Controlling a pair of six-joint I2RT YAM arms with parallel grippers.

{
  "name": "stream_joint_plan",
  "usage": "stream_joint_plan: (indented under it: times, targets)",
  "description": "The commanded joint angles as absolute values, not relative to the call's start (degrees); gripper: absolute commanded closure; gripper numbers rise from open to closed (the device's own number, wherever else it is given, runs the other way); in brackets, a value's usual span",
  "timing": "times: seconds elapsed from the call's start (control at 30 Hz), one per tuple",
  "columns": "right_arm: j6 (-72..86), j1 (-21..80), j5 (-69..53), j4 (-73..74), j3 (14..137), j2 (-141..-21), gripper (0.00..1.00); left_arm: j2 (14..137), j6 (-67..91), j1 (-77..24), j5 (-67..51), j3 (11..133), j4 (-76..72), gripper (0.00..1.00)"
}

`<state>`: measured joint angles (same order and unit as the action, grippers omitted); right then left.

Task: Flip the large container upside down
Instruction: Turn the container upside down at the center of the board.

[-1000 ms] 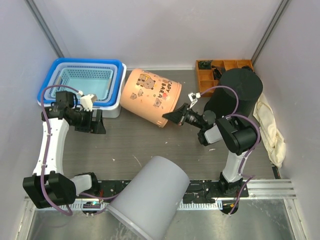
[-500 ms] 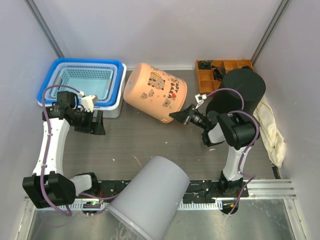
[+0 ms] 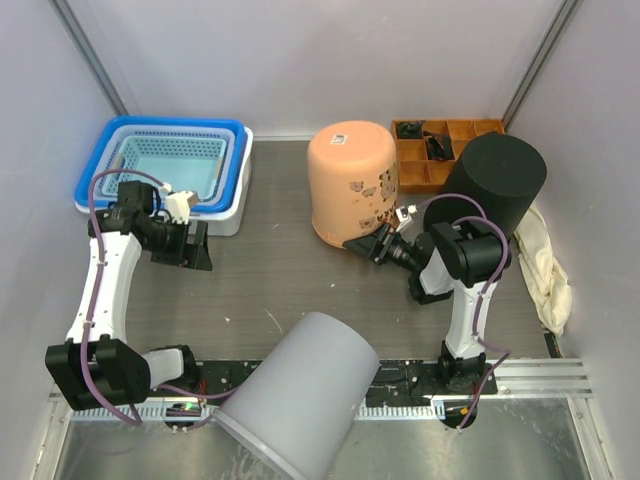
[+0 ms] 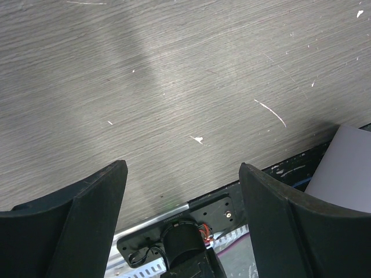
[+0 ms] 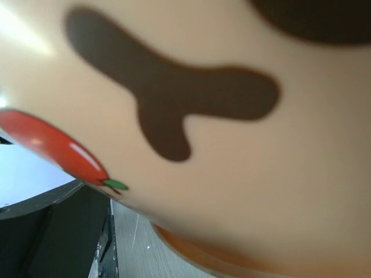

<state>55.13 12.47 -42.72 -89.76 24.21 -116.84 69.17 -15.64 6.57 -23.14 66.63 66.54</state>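
peach container (image 3: 352, 180) mouth-down on desk (image 3: 270, 275), upper centre, right end effector (image 3: 372, 244) at its lower-right rim, grip state unclear, left end effector (image 4: 181, 169) released, empty, centre-left

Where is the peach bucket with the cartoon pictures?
In the overhead view the peach bucket stands upside down at the back of the table, just left of the orange divided tray, with the right hand at its lower rim.

One peach plastic container (image 3: 350, 180), one grey cylindrical bin (image 3: 295, 395), one black cylindrical bin (image 3: 495, 180) and one orange divided tray (image 3: 405, 160) are standing here.
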Motion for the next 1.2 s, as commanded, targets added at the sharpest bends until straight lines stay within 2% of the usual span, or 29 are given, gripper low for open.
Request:
stream_joint_plan:
  times: [0.0,0.1,0.23,0.47,0.63,0.83,1.17]
  targets:
    - [54.0,12.4,-44.2,-92.5,24.2,-113.7,0.0,68.7,-16.0,6.2,-23.7,68.2,65.9,0.2]
    - [51.8,12.4,-44.1,-86.8,25.3,-111.7,0.0,68.4,-16.0,6.1,-23.6,67.9,65.9,0.2]
    - [43.7,13.2,-43.3,-68.9,26.2,-103.6,0.0,67.9,-15.9,6.1,-23.7,67.5,65.8,0.2]
    - [20.1,14.7,-44.6,-19.7,36.0,-95.2,0.0,67.8,-15.9,6.0,-24.5,67.3,65.8,0.2]
    - [6.2,14.9,-41.3,1.1,43.9,-92.8,0.0,67.3,-15.9,6.0,-24.9,67.0,65.6,0.2]
    - [2.1,15.1,-38.1,9.6,46.1,-92.4,0.0,67.2,-15.9,6.0,-25.6,66.8,65.0,0.2]
    - [3.2,13.8,-38.1,12.1,47.5,-95.0,0.0,67.2,-16.2,6.0,-26.1,66.2,64.8,0.2]
